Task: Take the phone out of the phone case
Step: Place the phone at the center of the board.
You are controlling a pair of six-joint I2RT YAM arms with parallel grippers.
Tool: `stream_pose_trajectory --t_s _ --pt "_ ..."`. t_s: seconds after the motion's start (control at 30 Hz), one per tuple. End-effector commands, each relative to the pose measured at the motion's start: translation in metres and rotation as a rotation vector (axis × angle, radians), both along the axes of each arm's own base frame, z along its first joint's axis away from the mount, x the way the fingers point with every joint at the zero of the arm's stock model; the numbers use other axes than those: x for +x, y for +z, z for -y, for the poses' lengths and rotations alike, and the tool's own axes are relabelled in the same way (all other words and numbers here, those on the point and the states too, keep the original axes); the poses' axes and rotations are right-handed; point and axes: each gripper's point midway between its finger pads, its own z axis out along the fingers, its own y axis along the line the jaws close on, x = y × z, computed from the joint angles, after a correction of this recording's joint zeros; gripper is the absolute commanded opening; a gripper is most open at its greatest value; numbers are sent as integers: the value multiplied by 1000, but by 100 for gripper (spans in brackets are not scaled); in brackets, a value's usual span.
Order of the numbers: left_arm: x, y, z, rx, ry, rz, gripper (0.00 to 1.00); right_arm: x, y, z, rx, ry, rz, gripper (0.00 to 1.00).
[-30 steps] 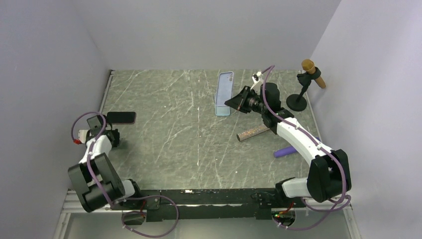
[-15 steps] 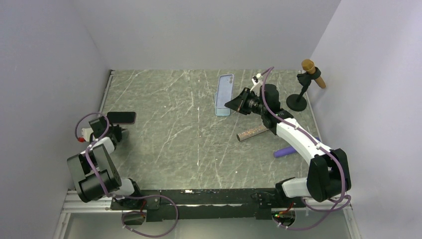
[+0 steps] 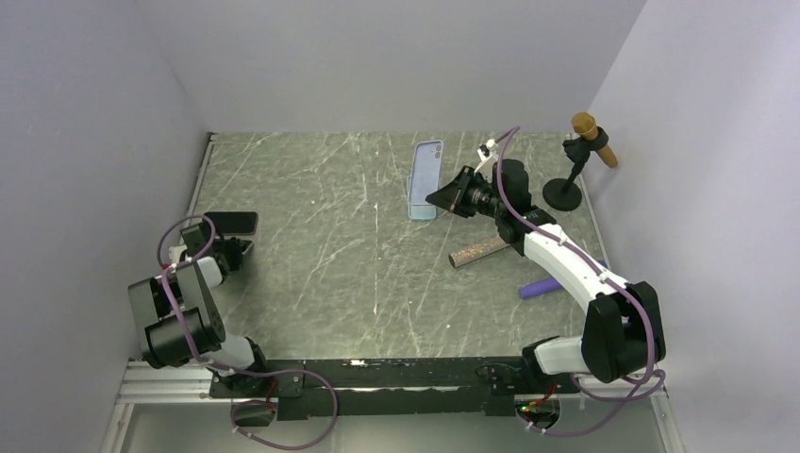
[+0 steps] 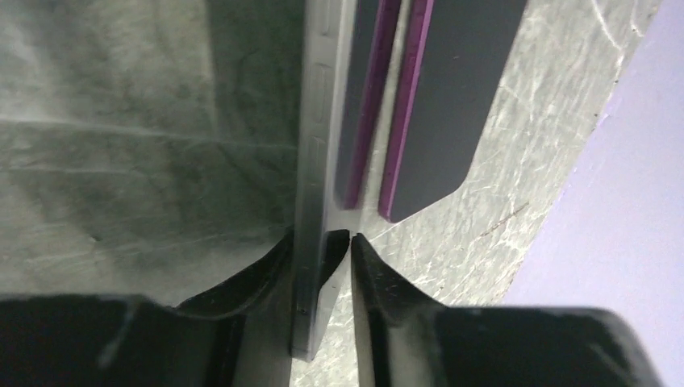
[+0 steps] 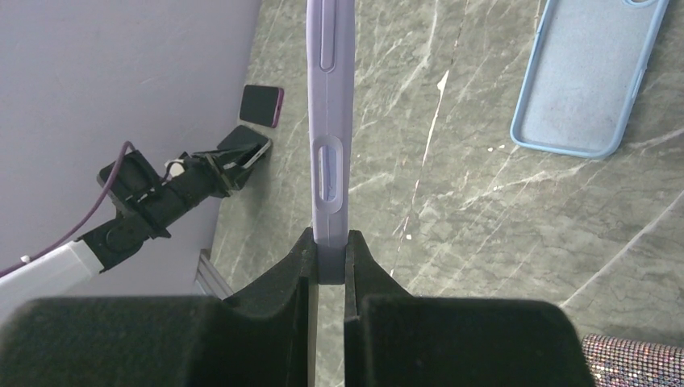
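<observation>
My right gripper is shut on the end of a lilac phone case, held edge-on above the table. An empty light-blue case lies flat just beyond it. My left gripper is opening on a thin silver-edged phone, held edge-on low over the table by the left wall; it also shows in the right wrist view. A dark phone with a purple rim lies flat just past it.
A microphone on a black stand is at the back right. A glittery bar and a purple object lie under my right arm. The left wall is close to my left gripper.
My left arm has swung forward and right, bringing its gripper and the held phone down beside the purple-rimmed phone. My right arm and the lilac case have not moved.
</observation>
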Motion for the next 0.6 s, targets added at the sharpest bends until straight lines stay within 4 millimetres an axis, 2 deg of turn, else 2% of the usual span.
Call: stream_pose_trajectory --t_s 0.0,0.23,0.4,0.47,0.57 --pt "-9 -14 13 -95 19 -41 38 0 14 1 21 -5 46 0" --pt "-9 -15 12 -107 5 -40 59 -5 13 5 21 -19 42 0" --pt "-12 -6 5 -62 9 -80 90 -6 13 7 4 -23 45 0" --pt "-16 -3 3 -54 11 -109 99 -6 13 7 5 -23 44 0" --pt "-20 3 3 -56 17 -136 99 -5 14 6 7 -21 45 0"
